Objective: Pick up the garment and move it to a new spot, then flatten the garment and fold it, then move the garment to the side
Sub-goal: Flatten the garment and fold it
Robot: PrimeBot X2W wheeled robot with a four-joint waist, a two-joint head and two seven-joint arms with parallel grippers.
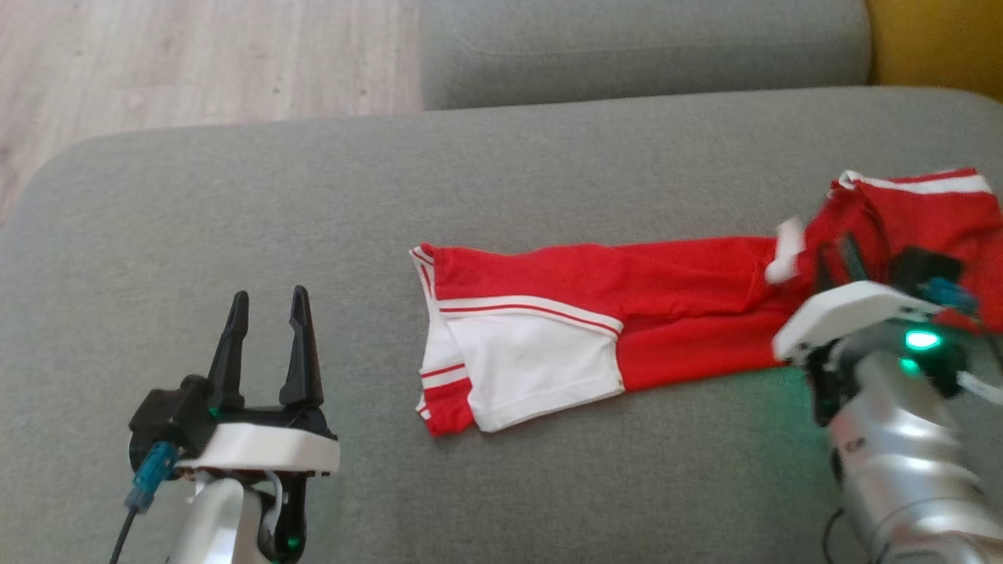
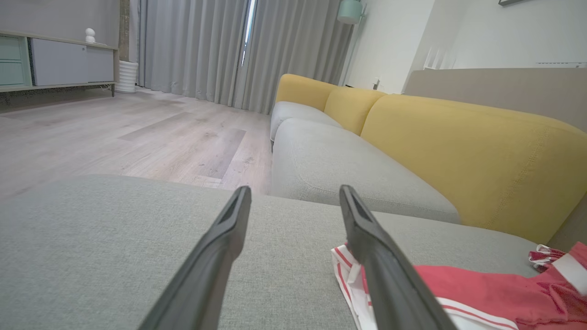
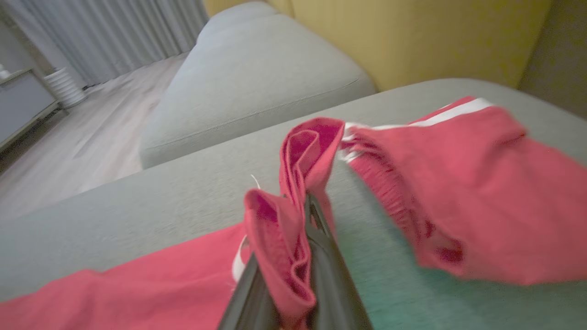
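A red garment with white panels and stripes (image 1: 595,313) lies stretched across the grey sofa seat (image 1: 313,204), from the middle to the right. My right gripper (image 1: 838,262) is at its bunched right end, shut on a fold of the red cloth (image 3: 293,201), which stands up between its fingers. My left gripper (image 1: 266,313) hovers open over bare cushion, well to the left of the garment's white hem (image 2: 348,270). Nothing is between its fingers (image 2: 229,238).
A second grey seat cushion (image 1: 642,47) lies beyond the one I work on, with a yellow backrest (image 2: 458,146) along the right. Wooden floor (image 1: 196,55) shows past the seat's far left edge. Curtains and a low cabinet (image 2: 59,59) stand across the room.
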